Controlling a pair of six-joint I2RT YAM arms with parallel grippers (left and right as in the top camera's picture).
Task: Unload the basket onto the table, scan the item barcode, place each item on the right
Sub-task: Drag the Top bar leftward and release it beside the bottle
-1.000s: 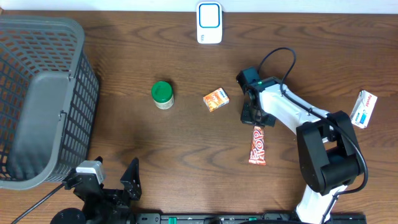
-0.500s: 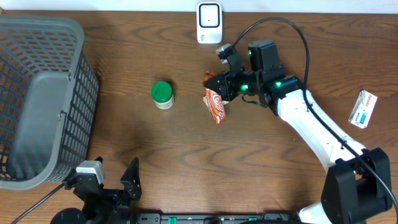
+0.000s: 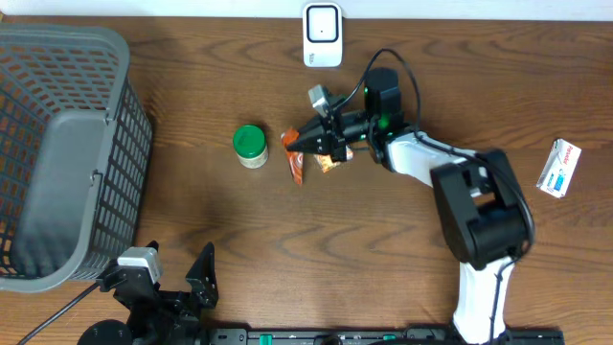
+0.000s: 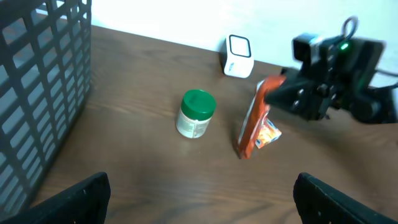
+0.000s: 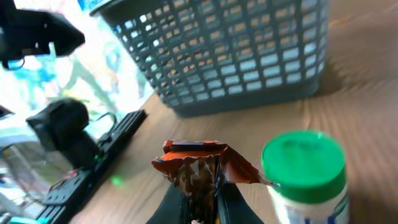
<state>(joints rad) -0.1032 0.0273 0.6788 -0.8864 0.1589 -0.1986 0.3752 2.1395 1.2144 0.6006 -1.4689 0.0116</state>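
My right claw (image 3: 308,142) is clenched on the top end of the snack bar (image 3: 297,165). The bar hangs nearly upright just right of the green-lidded jar (image 3: 250,146), well short of the scanner (image 3: 322,34) at the far edge. Gripping one end leaves the wrapper faces exposed, which I judge suits a barcode read. My left claw (image 4: 202,193) is spread wide, empty. Surface: dark wooden table (image 3: 287,249), grey basket (image 3: 67,57) at left, white wall (image 4: 186,18) behind
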